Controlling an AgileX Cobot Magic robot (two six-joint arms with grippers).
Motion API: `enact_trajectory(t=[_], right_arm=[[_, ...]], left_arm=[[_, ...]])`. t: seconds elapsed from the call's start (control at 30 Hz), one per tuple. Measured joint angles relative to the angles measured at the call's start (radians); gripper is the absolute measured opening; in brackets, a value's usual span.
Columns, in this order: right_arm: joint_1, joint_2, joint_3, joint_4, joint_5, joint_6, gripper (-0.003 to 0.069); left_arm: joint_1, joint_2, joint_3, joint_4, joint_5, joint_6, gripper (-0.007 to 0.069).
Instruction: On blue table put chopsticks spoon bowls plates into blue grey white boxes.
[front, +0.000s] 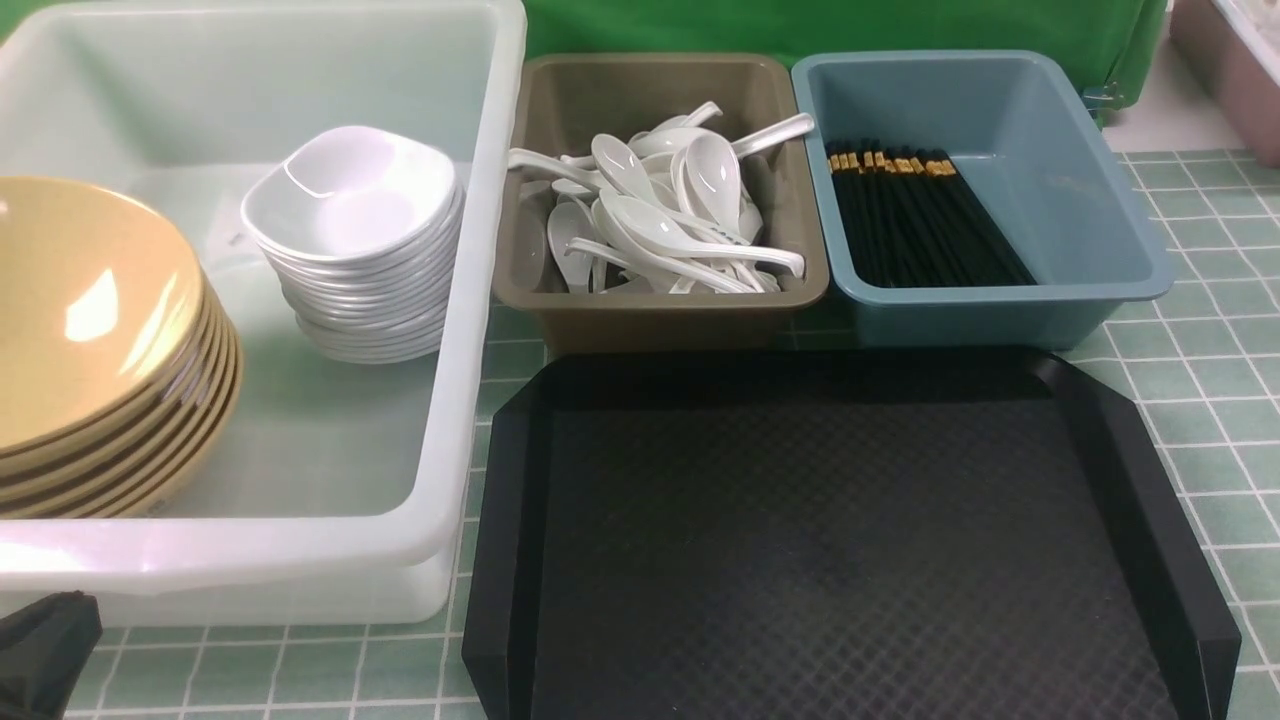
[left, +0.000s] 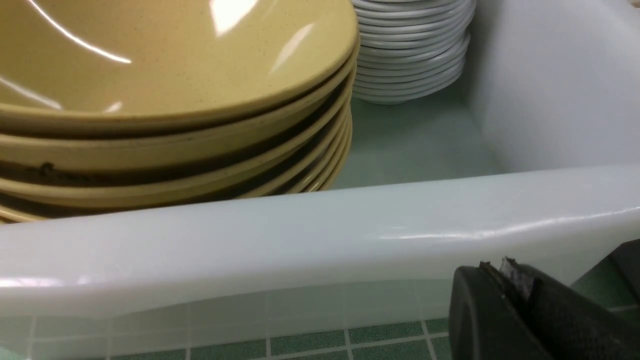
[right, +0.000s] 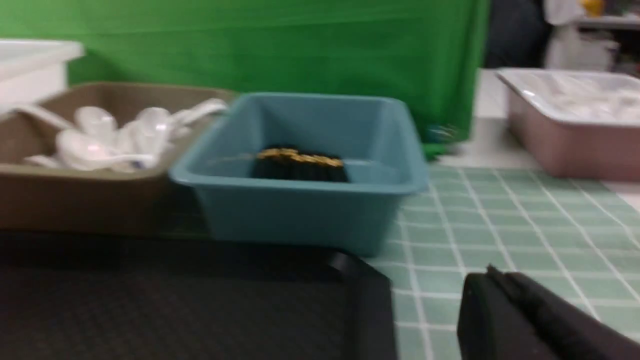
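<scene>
In the front view, everything of the task sits already in its container. The tan bowls (front: 95, 330) are stacked at the left in the big white box (front: 480, 300), and the white plates (front: 355, 240) are stacked just beside them, farther back. The grey box (front: 660, 300) in the middle holds a heap of white spoons (front: 660, 215); I cannot tell which one has the blue marks. The blue box (front: 1000, 290) on the right holds the chopsticks (front: 915, 215), with their long axis running from the far wall toward the robot and the gold ends away from it. The black tray (front: 840, 540) in front carries nothing, and nothing loose lies on the visible worktop (front: 1190, 370). Only a dark corner of the left gripper (front: 45, 650) shows, low at the left.

In the left wrist view, the left gripper (left: 515, 290) is closed and holds nothing. It stays outside the white box, just beside its near wall, with the bowls beyond the rim.

In the right wrist view, which is blurred, the right gripper (right: 505, 305) is also closed and holds nothing. It is over the worktop beside the corner of the tray, and the blue box with the chopsticks lies ahead and to the robot's left.

I judge that the sorting looks finished. If a piece were still to come, the left arm is nearer to the white box and the right arm nearer to the blue box.
</scene>
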Motion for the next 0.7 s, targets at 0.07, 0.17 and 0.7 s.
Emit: enact_trajectory(t=[0.07,0.17,0.7], right_arm=[[-0.038,-0.026,0.000,-0.022,0.091,0.025,0.0035],[-0.066,-0.031,0.001,-0.049,0.170,0.041,0.0035],[-0.081,-0.032,0.001,-0.056,0.229,0.046,0.0035]], left_arm=[[0.000,0.000,0.000,0.000,0.001,0.000,0.0002],[0.000,0.000,0.000,0.000,0.001,0.000,0.0002],[0.000,0.000,0.000,0.000,0.004,0.000,0.0002]])
